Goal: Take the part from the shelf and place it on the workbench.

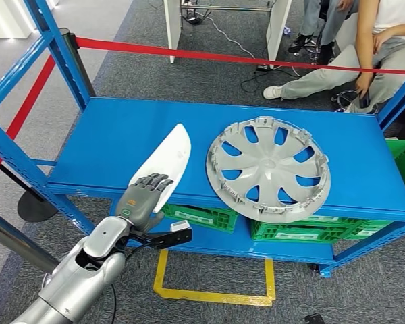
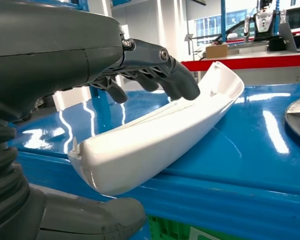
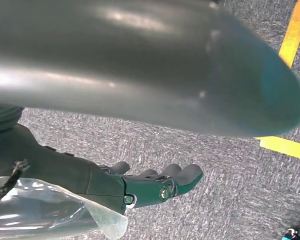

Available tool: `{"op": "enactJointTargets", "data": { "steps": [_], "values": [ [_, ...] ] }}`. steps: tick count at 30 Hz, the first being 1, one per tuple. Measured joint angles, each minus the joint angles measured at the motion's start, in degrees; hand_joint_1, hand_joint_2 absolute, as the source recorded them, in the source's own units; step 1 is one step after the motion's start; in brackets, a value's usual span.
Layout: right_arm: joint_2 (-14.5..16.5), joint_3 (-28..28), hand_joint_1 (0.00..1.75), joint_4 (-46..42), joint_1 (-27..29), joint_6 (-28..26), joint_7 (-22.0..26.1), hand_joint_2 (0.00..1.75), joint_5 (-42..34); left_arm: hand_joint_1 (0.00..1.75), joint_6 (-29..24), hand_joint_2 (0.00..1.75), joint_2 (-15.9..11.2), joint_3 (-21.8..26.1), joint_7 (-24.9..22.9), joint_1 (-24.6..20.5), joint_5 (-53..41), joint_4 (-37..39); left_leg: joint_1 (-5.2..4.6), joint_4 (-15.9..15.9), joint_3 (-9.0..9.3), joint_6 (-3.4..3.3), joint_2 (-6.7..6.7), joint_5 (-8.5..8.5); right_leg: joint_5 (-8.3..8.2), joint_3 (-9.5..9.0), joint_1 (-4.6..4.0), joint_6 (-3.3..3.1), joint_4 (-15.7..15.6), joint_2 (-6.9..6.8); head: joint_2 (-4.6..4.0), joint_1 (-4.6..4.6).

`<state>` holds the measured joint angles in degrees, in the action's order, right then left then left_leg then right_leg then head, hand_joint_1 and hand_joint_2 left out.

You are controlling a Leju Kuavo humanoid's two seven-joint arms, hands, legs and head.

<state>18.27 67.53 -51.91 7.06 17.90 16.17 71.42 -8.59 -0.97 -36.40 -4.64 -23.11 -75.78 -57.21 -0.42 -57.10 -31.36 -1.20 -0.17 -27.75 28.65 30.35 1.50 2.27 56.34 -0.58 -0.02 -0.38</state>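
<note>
**A:** What is closest to the camera?

**B:** The robot's left hand (image 2: 103,65), seen from its own wrist. Its dark fingers (image 2: 178,80) lie over the top of a long white part (image 2: 156,140), and the thick grey thumb (image 2: 92,220) sits beneath the end that juts past the shelf's front edge. The hand brackets the part, but I cannot tell whether it is gripping firmly.

**A:** Where is the part?

**B:** On the blue shelf (image 1: 114,142), lying diagonally, just left of a large silver wheel cover (image 1: 268,169). The two do not touch.

**A:** How far along is the task?

**B:** Early, by my judgement. The part is not yet lifted; carrying it and setting it on the bench remain.

**A:** And the other hand?

**B:** The right hand (image 3: 156,185) hangs over grey carpet, fingers loosely extended, holding nothing.

**A:** Anything unclear?

**B:** No bench can be identified. The part's near end is covered by the hand in the head view. People seated behind a red barrier tape (image 1: 231,57) are cut off by the frame.
</note>
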Motion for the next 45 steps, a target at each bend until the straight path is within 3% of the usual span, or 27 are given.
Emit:
{"op": "enactJointTargets", "data": {
  "steps": [12, 16, 19, 23, 25, 45],
  "values": [
    [0.00, 2.17, 0.00, 0.56, -0.84, 0.22, 0.40, 0.00, 2.98, 0.42, -0.74, 1.75, -0.51, 0.61, -0.45, 0.20, 0.90, -0.02, 0.00, 0.00, 0.00, 0.00, 0.00, 0.00, 0.00, 0.00, 0.00, 0.00, 0.00, 0.00, 0.00, 0.00],
    [0.00, 2.65, 0.00, 0.61, -0.96, 0.55, 0.44, 0.00, 3.53, 0.79, -0.94, 1.75, -0.65, 0.68, -0.45, 0.40, 1.05, -0.01, 0.00, 0.00, 0.00, 0.00, 0.00, 0.00, 0.00, -0.01, 0.00, 0.00, 0.00, 0.00, 0.00, 0.00],
    [0.00, 2.90, 0.00, 0.57, -0.96, 1.12, 0.40, 0.00, 4.21, 0.89, -1.23, 1.75, -0.69, 0.88, -0.45, 0.72, 1.27, 0.07, 0.00, 0.00, 0.00, 0.00, 0.00, 0.00, 0.00, 0.00, 0.00, 0.00, 0.00, 0.00, 0.00, 0.00],
    [0.02, 3.25, 0.00, 0.54, -0.96, 1.56, 0.31, 0.00, 4.66, 1.64, -1.45, 1.75, -0.69, 1.15, -0.45, 0.98, 1.33, 0.22, 0.00, 0.00, 0.00, 0.00, 0.00, 0.00, 0.00, 0.00, 0.00, 0.00, 0.00, -0.01, 0.00, 0.00],
    [0.02, 3.39, 0.00, 0.47, -0.97, 1.90, 0.16, 0.00, 5.02, 1.75, -1.62, 1.75, -0.68, 1.33, -0.44, 1.03, 1.36, 0.39, 0.00, 0.00, 0.00, 0.00, 0.00, 0.00, 0.00, 0.00, 0.00, 0.00, 0.00, -0.01, 0.00, -0.01],
    [0.16, 5.21, 0.00, 0.07, -1.44, 2.69, 0.78, 0.00, 7.96, 1.75, -3.64, 1.75, -0.30, 2.11, -0.43, 1.03, 1.06, 1.80, 0.00, 0.00, 0.02, 0.00, 0.00, 0.00, 0.00, -0.02, 0.00, 0.00, 0.00, 0.00, 0.00, 0.01]
  ]
}}
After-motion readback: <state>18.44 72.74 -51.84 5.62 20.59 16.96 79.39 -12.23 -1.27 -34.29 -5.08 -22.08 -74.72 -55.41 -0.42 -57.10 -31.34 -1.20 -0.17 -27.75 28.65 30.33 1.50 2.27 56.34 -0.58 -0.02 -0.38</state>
